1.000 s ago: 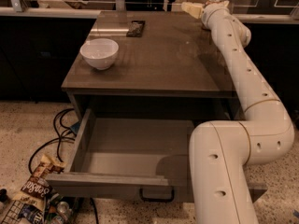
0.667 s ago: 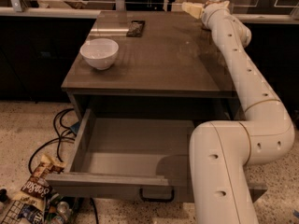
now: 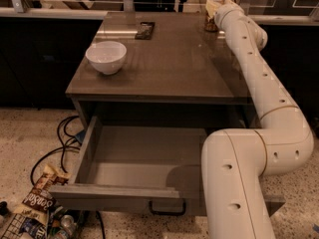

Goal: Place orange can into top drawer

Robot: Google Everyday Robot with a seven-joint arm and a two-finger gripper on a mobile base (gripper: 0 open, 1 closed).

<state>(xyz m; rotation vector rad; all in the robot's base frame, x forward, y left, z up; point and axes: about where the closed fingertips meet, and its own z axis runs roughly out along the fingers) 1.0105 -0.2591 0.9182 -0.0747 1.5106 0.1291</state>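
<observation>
Orange can at far corner of surface, claw closing around it from the side; grip state: cannot tell. Top drawer stands open below, ready to receive.

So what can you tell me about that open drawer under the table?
The top drawer is wide and shallow, grey-brown and wood-like, with a flat front panel and a small dark pull handle at its centre. It stands pulled out below the table, and what shows of its inside holds nothing. The arm hides its right part. The tool is far off, at the table's far right corner by the orange can.
</observation>
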